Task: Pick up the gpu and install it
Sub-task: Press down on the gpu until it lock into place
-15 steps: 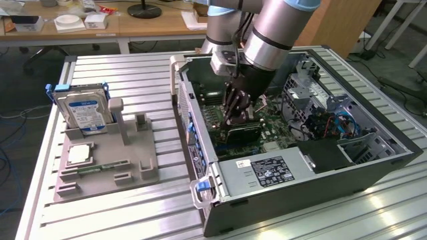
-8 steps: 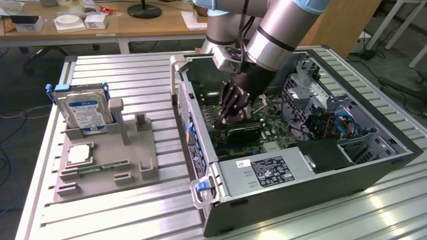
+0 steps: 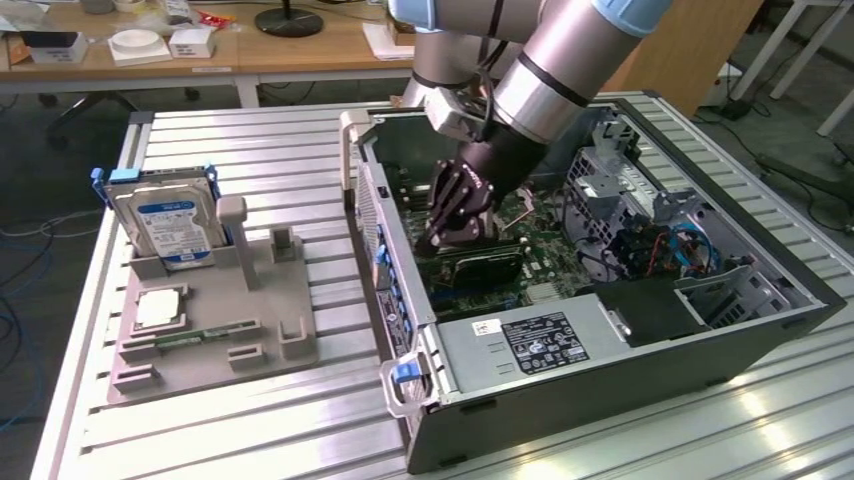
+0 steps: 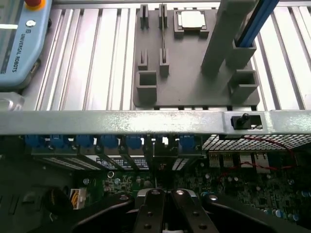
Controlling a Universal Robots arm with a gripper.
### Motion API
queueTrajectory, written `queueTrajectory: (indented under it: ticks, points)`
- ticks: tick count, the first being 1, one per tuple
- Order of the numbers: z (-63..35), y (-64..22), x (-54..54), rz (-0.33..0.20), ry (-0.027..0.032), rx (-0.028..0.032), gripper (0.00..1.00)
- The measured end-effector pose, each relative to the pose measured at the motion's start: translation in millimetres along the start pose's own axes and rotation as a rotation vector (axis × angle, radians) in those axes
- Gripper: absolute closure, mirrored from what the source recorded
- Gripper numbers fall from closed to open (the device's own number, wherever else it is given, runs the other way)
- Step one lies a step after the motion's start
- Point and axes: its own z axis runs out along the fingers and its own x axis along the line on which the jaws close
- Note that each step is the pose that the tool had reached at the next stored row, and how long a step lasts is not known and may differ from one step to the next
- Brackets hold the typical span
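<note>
- A robotics lab or test workshop is indicated.
- A slotted aluminium table [image 3: 267, 150] is used as the work surface, and an industrial robot arm [image 3: 574, 60] is reached in from twelve o'clock.
- An opened computer case [image 3: 747, 330] is laid at three o'clock, and a grey parts fixture [image 3: 200, 350] at nine o'clock.
- A teach pendant [image 4: 19, 43] marked "Universal Robots" is seen in the wrist view.
- Wooden desks [image 3: 294, 55] are ranged at eleven o'clock, and loose cables [image 3: 20, 235] are left on the floor at nine o'clock.
</note>
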Motion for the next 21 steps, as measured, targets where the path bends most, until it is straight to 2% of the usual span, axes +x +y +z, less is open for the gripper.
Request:
queueTrajectory:
  ticks: [1, 3, 4, 5, 10, 15, 16, 17, 19, 21]
  points:
    - [0.2, 0.1, -0.1, 0.0, 0.0003, -0.0092, 0.9]
    - [0.2, 0.2, -0.1, -0.001, 0.0011, -0.045, 0.9]
    - [0.2, 0.1, -0.1, -0.002, 0.0014, -0.0591, 0.9]
    - [0.2, 0.1, -0.1, -0.002, 0.0017, -0.0663, 0.9]
    - [3.0, -0.5, -0.2, -0.002, 0.0018, -0.0717, 0.9]
    - [8.6, -5.9, -0.5, -0.002, 0.0015, -0.0774, 0.9]
    - [7.0, -9.2, -0.5, -0.002, 0.002, -0.082, 0.9]
    - [5.5, -12.4, -0.5, -0.002, 0.0022, -0.0892, 0.9]
    - [2.6, -18.2, -0.6, -0.003, 0.0027, -0.1072, 0.9]
    - [1.3, -20.9, -0.9, -0.003, 0.0032, -0.1294, 0.9]
